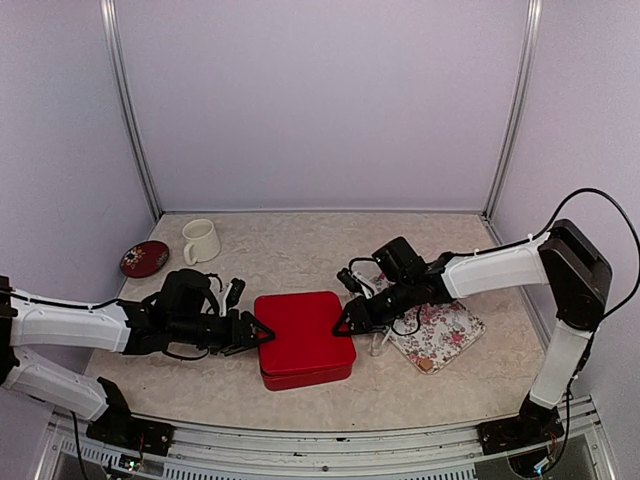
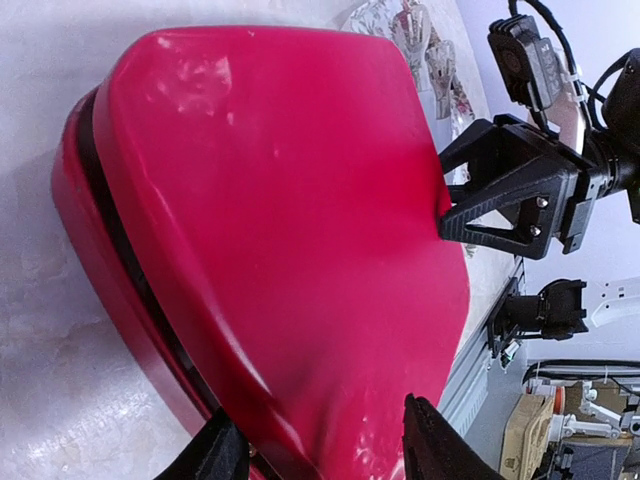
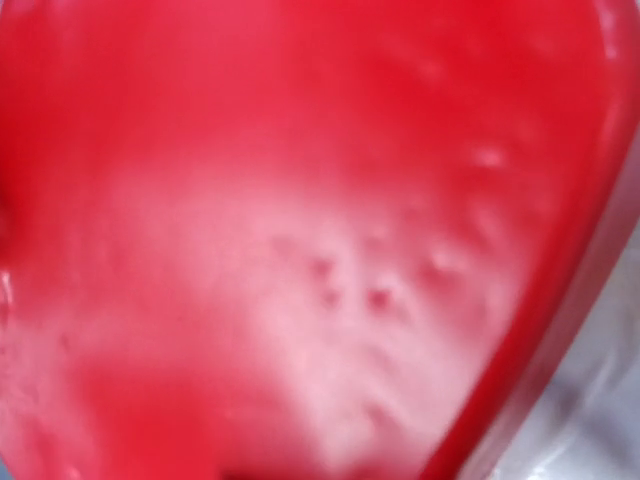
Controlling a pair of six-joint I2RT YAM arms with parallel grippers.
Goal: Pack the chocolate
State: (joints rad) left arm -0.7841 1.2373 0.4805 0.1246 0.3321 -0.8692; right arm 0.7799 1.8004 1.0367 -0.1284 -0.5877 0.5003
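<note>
Lidded red box (image 1: 303,340): left gripper (image 1: 262,333) astride its 9 o'clock edge, right gripper (image 1: 345,325) at 3 o'clock, grips unconfirmable; chocolate unseen, probably inside, bar a possible tan piece (image 1: 425,365) on tray (image 1: 455,325); likely lid-seating, next needs an even squeeze.

This is a robotics lab's test cell: the marble-look desk (image 1: 300,250) is boxed in by blank pale panels (image 1: 320,100) held in bare aluminium posts (image 1: 128,110). Two white robot arms, the left arm (image 1: 70,325) and the right arm (image 1: 500,268), are bolted to a metal rail (image 1: 320,440) at its near edge, with a black cable (image 1: 600,192) looping loose off the right one. Beyond the rail stands cluttered gear (image 2: 560,425), too small to name.
</note>
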